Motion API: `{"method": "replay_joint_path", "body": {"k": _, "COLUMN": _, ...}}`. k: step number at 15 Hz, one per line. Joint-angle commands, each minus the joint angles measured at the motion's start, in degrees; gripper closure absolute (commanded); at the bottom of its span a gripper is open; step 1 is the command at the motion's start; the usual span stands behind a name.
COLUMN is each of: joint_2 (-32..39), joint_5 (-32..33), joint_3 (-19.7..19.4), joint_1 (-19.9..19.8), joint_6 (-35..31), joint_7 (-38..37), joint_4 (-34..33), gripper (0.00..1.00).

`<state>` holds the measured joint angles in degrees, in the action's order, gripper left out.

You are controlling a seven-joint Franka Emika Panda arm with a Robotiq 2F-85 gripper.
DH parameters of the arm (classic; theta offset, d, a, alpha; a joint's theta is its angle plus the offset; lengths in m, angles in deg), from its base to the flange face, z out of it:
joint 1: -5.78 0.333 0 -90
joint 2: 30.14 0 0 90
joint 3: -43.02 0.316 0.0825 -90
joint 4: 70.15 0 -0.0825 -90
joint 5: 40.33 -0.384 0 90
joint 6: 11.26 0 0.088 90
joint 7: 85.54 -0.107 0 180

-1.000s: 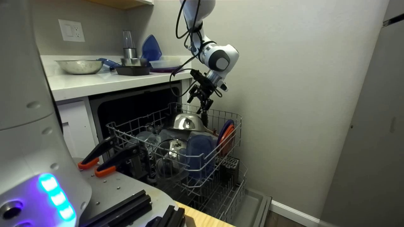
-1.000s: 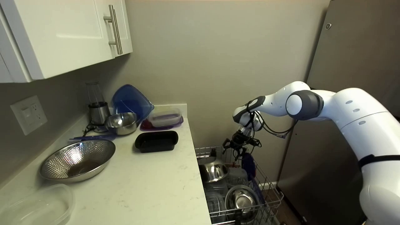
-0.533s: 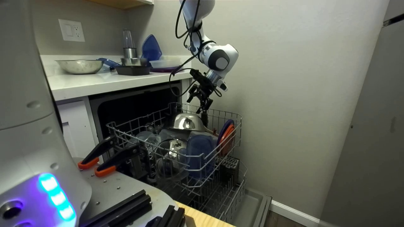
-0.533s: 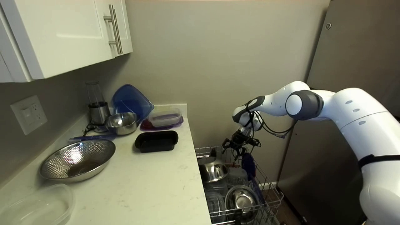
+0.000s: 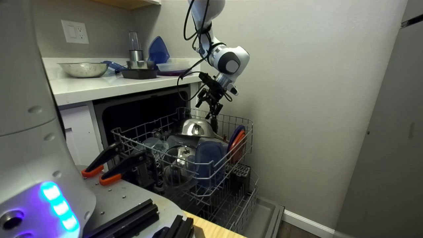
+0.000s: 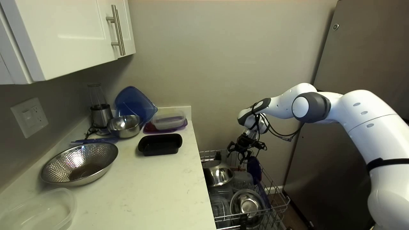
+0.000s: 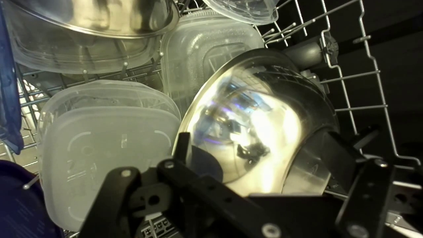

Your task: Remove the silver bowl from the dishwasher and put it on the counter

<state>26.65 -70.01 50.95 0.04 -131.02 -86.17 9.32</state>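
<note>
Nearest me, two orange-tipped clamps [image 5: 124, 168] show only in an exterior view. Past them the dishwasher [image 5: 142, 106] stands open, the silver bowl [image 5: 197, 128] lying mouth-down in its upper rack [image 5: 202, 164]. Over it the arm [image 6: 367, 118] arches across with its wrist bent downward, and the gripper [image 7: 257, 143] hangs there, fingers [image 7: 183, 145] spread; only the wrist view shows the bowl framed between them, and whether they touch it I can't tell. Farther off, a wide metal bowl [image 6: 80, 164] and a black pan [image 6: 159, 145] sit on the white counter [image 6: 159, 188], against a gray wall [image 6: 207, 64].
</note>
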Motion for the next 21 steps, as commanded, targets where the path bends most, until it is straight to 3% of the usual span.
{"method": "replay_joint_path", "body": {"k": 1, "joint_2": 0.8, "joint_5": -0.5, "joint_3": 1.1, "joint_1": -0.6, "joint_6": -0.9, "joint_7": 0.8, "joint_4": 0.0, "gripper": 0.0}}
{"method": "replay_joint_path", "body": {"k": 9, "joint_2": 6.1, "joint_5": -2.0, "joint_3": 3.9, "joint_1": -0.8, "joint_6": 1.0, "joint_7": -0.4, "joint_4": -1.4, "gripper": 0.0}}
{"method": "replay_joint_path", "body": {"k": 15, "joint_2": 7.4, "joint_5": -6.0, "joint_3": 4.2, "joint_1": -2.0, "joint_6": -1.2, "joint_7": 0.0, "joint_4": 0.9, "gripper": 0.0}}
{"method": "replay_joint_path", "body": {"k": 21, "joint_2": 6.6, "joint_5": -14.1, "joint_3": 4.7, "joint_1": -6.0, "joint_6": -10.8, "joint_7": 6.1, "joint_4": 7.2, "gripper": 0.0}}
